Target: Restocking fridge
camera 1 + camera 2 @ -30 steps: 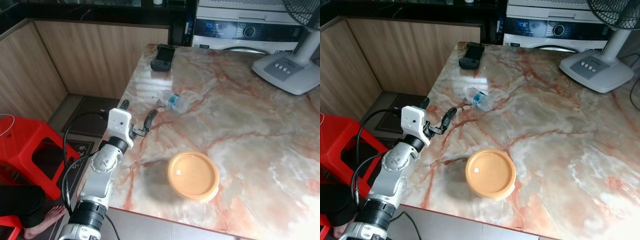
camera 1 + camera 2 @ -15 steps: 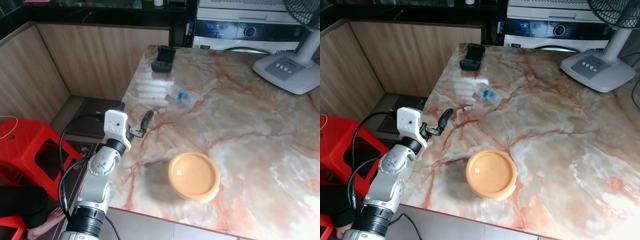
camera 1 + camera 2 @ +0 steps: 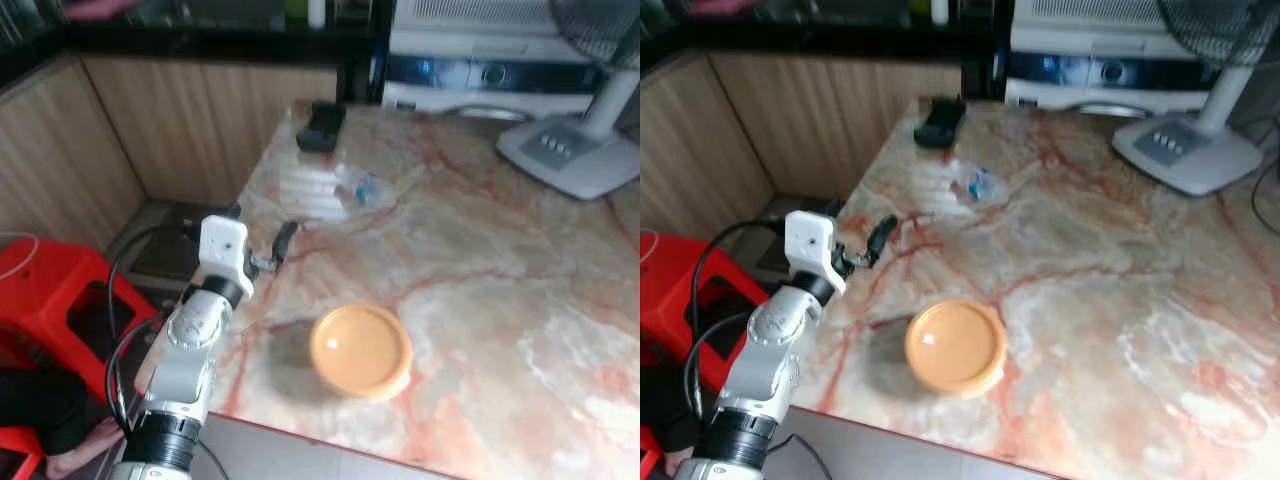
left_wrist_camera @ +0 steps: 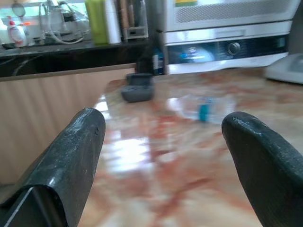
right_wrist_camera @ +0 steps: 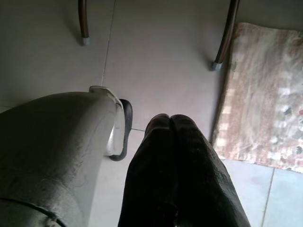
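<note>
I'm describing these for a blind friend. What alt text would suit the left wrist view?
Two wide-open black fingers of the left gripper frame a pink-veined marble table. Ahead on it lie a clear plastic bottle with a blue label, on its side, and a dark controller-like device. A white appliance stands behind the table.

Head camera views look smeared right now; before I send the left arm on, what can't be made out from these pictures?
- Clear plastic bottle with a blue label: motion blur in both eye views; cap and fill level unreadable.
- Round orange lidded container: opaque lid hides the contents.
- Small black device at the table's far corner: blurred, too small to identify.
- White pedestal fan: head cut off by the frame edge.
- Left gripper: open, out of focus.
</note>
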Motion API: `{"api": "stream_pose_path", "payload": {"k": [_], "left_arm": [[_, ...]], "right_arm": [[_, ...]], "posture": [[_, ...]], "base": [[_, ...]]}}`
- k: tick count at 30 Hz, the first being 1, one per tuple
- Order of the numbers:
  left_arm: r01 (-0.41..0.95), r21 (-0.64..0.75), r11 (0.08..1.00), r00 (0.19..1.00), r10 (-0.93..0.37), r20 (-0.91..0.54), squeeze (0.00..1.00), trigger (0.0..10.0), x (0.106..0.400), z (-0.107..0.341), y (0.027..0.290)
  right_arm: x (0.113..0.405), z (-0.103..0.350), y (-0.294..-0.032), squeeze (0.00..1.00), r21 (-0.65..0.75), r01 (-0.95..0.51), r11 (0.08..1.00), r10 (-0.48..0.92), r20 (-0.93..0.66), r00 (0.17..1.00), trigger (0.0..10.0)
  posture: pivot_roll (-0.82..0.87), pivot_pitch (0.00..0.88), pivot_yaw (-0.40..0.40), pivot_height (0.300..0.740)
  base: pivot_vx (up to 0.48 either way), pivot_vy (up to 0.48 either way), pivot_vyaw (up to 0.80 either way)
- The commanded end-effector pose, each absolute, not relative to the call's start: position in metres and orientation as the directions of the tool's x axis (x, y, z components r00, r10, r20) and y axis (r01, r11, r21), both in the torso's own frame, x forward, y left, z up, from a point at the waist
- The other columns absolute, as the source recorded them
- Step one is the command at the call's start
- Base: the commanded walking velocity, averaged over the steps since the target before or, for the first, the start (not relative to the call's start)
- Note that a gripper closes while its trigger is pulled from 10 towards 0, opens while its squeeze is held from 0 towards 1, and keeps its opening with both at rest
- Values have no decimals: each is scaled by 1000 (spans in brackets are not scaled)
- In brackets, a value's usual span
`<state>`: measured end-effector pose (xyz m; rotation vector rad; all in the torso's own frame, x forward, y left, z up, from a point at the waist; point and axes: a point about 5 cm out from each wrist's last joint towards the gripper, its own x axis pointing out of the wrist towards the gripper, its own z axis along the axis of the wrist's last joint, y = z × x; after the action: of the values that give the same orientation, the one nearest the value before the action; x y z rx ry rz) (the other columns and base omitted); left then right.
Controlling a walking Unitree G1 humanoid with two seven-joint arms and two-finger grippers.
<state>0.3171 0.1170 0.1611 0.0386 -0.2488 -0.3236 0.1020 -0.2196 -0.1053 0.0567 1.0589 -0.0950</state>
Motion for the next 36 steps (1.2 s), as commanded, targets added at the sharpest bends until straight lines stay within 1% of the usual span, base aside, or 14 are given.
{"api": "stream_pose_path", "payload": {"k": [1, 7, 8, 12, 16, 21, 22, 24, 26, 29, 31, 36], "left_arm": [[308, 102, 946, 910, -324, 258, 0, 10000, 317, 170, 119], [340, 101, 935, 898, -355, 259, 0, 10000, 314, 169, 115], [348, 83, 934, 896, -357, 263, 0, 10000, 312, 168, 115], [347, 84, 934, 902, -357, 241, 0, 10000, 309, 164, 114], [339, 34, 940, 916, -338, 216, 0, 10000, 304, 157, 116], [335, 40, 941, 921, -336, 196, 0, 10000, 302, 154, 118], [329, 11, 944, 928, -326, 182, 0, 10000, 303, 152, 118], [332, -170, 928, 939, -308, 149, 0, 10000, 306, 149, 118], [338, -351, 873, 941, -312, 130, 0, 10000, 308, 147, 115], [364, -374, 853, 931, -341, 129, 0, 10000, 308, 149, 111], [416, -403, 815, 908, -392, 145, 0, 10000, 304, 153, 105], [424, -411, 807, 903, -408, 132, 0, 10000, 301, 152, 104]], "right_arm": [[101, -106, -218, 0, 7, 109, 994, -46, -877, 479, 10000], [101, -106, -218, 0, 11, 110, 994, -43, -876, 480, 10000], [101, -106, -218, 0, 11, 108, 994, -42, -877, 479, 10000], [100, -106, -218, 0, 11, 107, 994, -42, -877, 479, 10000], [100, -106, -217, 0, 12, 109, 994, -42, -877, 478, 10000], [100, -106, -217, 0, 13, 104, 994, -39, -878, 477, 10000], [100, -106, -217, 0, 13, 105, 994, -39, -878, 476, 10000], [100, -107, -217, 0, 13, 102, 995, -37, -879, 476, 10000], [100, -107, -217, 0, 13, 100, 995, -37, -879, 476, 10000], [100, -106, -217, 0, 11, 98, 995, -37, -879, 476, 10000], [100, -106, -217, 0, 8, 97, 995, -39, -879, 475, 10000], [99, -107, -218, 0, 6, 97, 995, -41, -879, 474, 10000]], "posture": [[88, 66, -14, 740], [89, 70, -14, 740], [91, 72, -13, 740], [92, 73, -11, 740], [89, 74, -10, 740], [95, 75, -11, 740], [94, 76, -12, 740], [92, 74, -12, 740], [91, 72, -11, 740], [82, 67, -8, 740], [79, 60, -7, 740], [81, 54, -8, 740]], "base": [[0, 0, 0], [0, 0, 0], [0, 0, 0], [0, 0, 0], [0, 0, 0], [0, 0, 0], [0, 0, 0], [0, 0, 0], [0, 0, 0], [0, 0, 0], [0, 0, 0], [0, 0, 0]]}}
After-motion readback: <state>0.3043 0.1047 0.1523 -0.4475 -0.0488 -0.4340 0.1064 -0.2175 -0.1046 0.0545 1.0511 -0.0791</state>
